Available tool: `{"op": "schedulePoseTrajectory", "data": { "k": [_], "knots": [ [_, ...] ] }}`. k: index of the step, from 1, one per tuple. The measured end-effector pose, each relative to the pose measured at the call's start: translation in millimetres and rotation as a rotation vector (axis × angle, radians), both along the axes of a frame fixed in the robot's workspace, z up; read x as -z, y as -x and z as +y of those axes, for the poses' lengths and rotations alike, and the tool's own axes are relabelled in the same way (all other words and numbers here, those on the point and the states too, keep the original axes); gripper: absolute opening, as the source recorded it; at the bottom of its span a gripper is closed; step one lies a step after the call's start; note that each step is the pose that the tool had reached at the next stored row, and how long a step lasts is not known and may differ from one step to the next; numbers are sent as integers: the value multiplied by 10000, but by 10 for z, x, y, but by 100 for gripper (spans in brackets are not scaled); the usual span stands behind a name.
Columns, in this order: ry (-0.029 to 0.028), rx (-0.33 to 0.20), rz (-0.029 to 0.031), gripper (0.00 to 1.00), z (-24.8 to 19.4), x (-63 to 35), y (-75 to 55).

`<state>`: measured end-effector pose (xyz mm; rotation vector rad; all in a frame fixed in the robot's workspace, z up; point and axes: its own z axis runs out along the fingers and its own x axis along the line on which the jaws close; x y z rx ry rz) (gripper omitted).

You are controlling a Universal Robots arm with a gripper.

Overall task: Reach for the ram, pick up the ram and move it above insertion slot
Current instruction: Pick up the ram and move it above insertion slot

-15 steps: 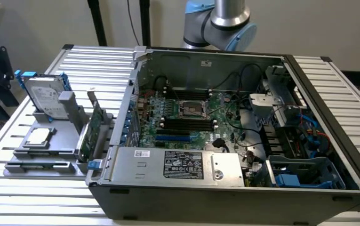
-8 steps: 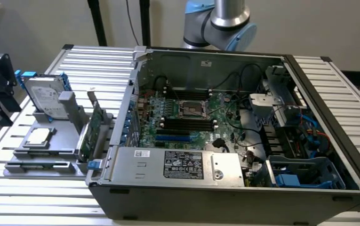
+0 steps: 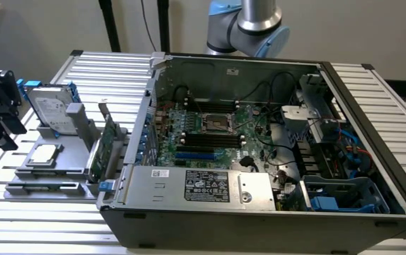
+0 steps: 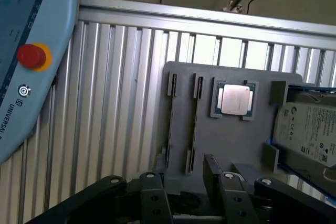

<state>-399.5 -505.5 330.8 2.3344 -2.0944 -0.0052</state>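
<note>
Hovering over the grey holder tray [image 4: 231,145], the gripper [image 4: 179,169] has its two black fingers [image 4: 210,169] spread apart with nothing between them. The ram [image 3: 43,186] is not yet taken: in the exterior view it stands on edge in a long groove along the tray's edge nearest that camera, close to the corner at the exterior view's left. It is well apart from the open computer case [image 3: 372,159], where the dark memory slots [image 3: 206,139] sit on the board. On the same tray are the processor [image 4: 233,99] near the middle and the hard drive [image 4: 310,129] toward the far edge. Which of the two narrow grooves in the wrist view holds the stick I cannot tell.

By my judgement the stick is light, stiff and thin, yet easily harmed by twisting or a hard squeeze. The safest hold looks to be across its flat faces near mid-length on the upper edge, away from the contact strip
</note>
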Motion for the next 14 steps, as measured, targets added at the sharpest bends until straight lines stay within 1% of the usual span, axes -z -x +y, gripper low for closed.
{"op": "schedulePoseTrajectory", "data": {
  "k": [5, 14],
  "knots": [
    [1, -71, 1, 42, -33, 89, 0],
    [0, -197, 0, 42, -107, 254, 0]
  ]
}}
